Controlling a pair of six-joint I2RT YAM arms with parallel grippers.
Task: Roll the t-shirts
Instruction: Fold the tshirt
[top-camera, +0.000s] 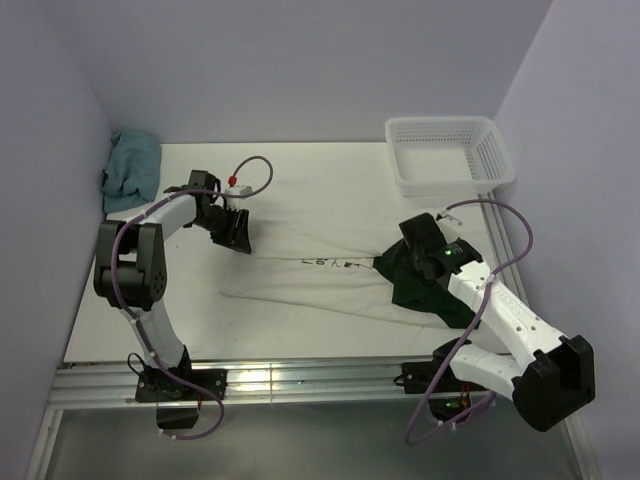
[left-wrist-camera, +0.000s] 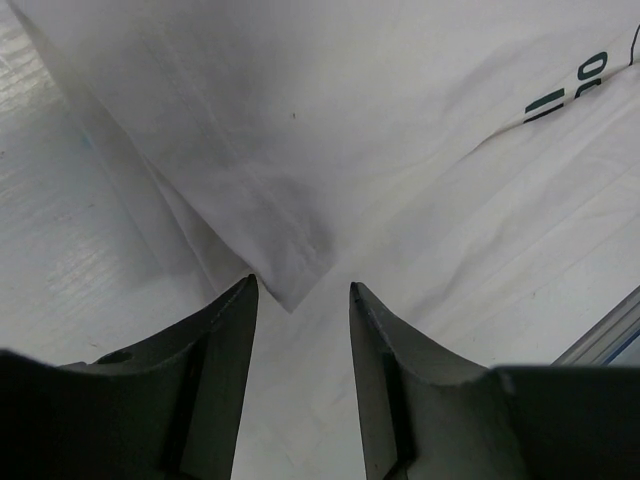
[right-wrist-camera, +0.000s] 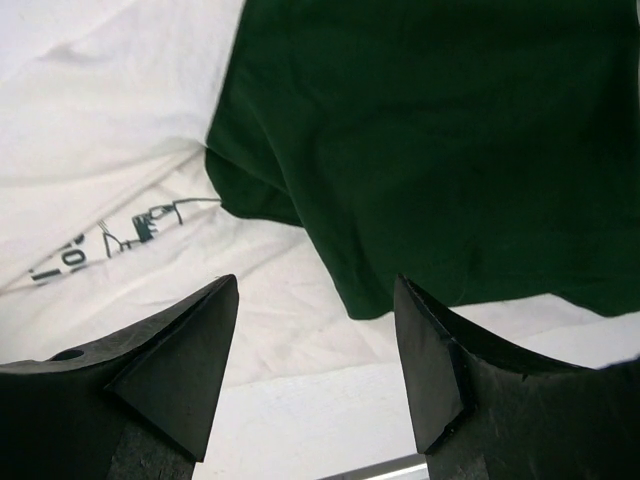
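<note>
the t-shirt (top-camera: 310, 248) lies folded long on the table (top-camera: 110, 320). the left gripper (left-wrist-camera: 300, 287) is released, with the hem corner just before its tips. the right gripper (right-wrist-camera: 315, 282) is released too, over the green sleeve (right-wrist-camera: 450, 130). if one pinches only the top layer, i think the roll goes crooked.

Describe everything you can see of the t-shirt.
The t-shirt is soft cream-white cloth with dark green sleeves and a small dark line print on the chest. It lies flat on the table, folded into a long band running left to right, not yet rolled, lightly creased. Its pointed left corner sits just ahead of the open left end effector; the open right end effector hovers over the green end. Neither grips it.
</note>
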